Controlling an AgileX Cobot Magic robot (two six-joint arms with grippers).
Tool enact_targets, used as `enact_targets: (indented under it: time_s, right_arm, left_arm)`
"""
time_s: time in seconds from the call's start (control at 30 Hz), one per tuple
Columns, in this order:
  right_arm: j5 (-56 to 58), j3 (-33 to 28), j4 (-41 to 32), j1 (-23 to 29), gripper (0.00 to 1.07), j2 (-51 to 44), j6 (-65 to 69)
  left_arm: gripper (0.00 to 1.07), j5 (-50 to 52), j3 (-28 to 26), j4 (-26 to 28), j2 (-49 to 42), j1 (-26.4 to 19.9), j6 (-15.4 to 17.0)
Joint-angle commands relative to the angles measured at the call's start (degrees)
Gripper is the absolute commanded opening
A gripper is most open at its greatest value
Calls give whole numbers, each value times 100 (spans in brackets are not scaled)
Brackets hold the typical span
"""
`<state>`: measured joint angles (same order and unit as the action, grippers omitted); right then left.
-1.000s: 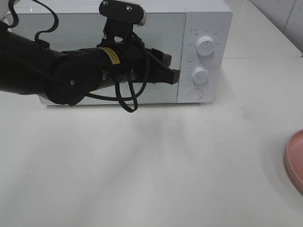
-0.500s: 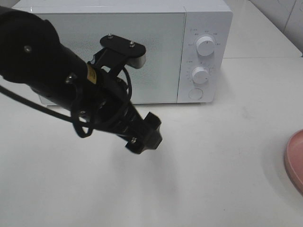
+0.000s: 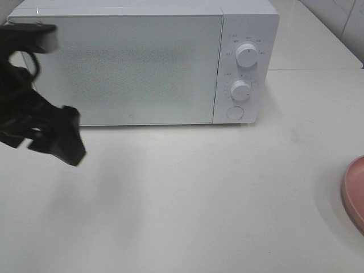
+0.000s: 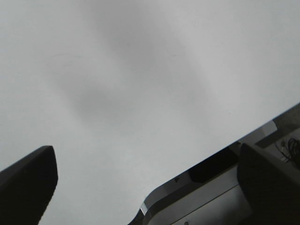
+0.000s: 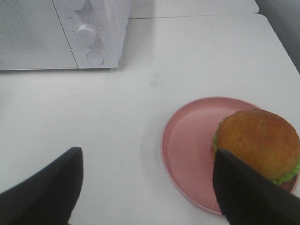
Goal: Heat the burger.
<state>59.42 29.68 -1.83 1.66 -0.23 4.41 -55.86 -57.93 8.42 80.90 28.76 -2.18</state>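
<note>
**Pulling back from a shut microwave**

Retreating from the microwave (image 3: 145,60) front, the left gripper (image 3: 57,136) has swung from the door edge near the dials to the table's (image 3: 199,199) left edge, with nothing held; the wrist view shows its fingers spread. The door looks closed, so opening it probably remains. The burger (image 5: 257,143) sits on the pink plate (image 5: 187,150) at the table's right edge, just ahead of the right gripper (image 5: 145,187), which is open and empty.

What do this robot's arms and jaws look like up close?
The left gripper is matte black and blocky, with a black camera bracket above it. In both wrist views, the fingers and the right gripper's fingers look like broad, dark, smooth wedges. No markings or sleeves are visible.
</note>
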Motion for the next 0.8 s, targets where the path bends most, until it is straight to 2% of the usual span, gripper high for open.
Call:
enact_targets:
  time_s: [0.03,0.07,0.1,0.13,0.17,0.2,0.23,0.27,0.3,0.47,0.53,0.6,0.63,0.77,0.8]
  right_arm:
    - [-34,-11,11,-40,75,-149,-46]
    - [-34,-11,11,-40,75,-149,-46]
    - [-34,-11,11,-40,75,-149,-40]
    - [-34,-11,11,-40,75,-149,-40]
    - [-34,-11,11,-40,75,-149,-23]
    - [-34,-11,17,-40,75,-149,-23]
    - [-34,-11,17,-40,75,-149,-23]
    - [-34,-11,17,-40,75,-149,-29]
    - [-34,-11,17,-40,75,-149,-29]
    - [-34,-11,17,-40,75,-149,-23]
    - [-34,-11,17,-40,75,-149,-23]
    - [-34,-11,17,-40,75,-149,-23]
    - [-34,-11,17,-40,75,-149,-23]
    - [-34,-11,17,-40,75,-149,-23]
    - [-34,-11,17,-40,75,-149,-23]
  left_arm:
    - [98,-321,11,-23,-286,-539,40]
    - [98,-561,11,-63,-527,-1112,-11]
    - [98,-670,11,-80,-613,-1335,-69]
    - [98,-670,11,-80,-613,-1335,-69]
    - [98,-877,11,-126,-859,-1868,-132]
    - [98,-917,29,-115,-985,-2074,-92]
    - [98,-917,29,-115,-985,-2074,-92]
    - [98,-928,69,-115,-1232,-2406,-29]
    - [98,-905,120,-80,-1375,-2538,-29]
    - [98,-877,516,-120,-1965,-2773,-29]
    - [98,-871,1083,-286,-2670,-2773,-29]
    - [98,-871,1249,-315,-2819,-2773,-29]
    - [98,-842,1593,-390,-3174,-2773,-29]
    - [98,-819,1885,-401,-3495,-2773,-29]
    - [98,-802,2160,-424,-3862,-2773,-29]
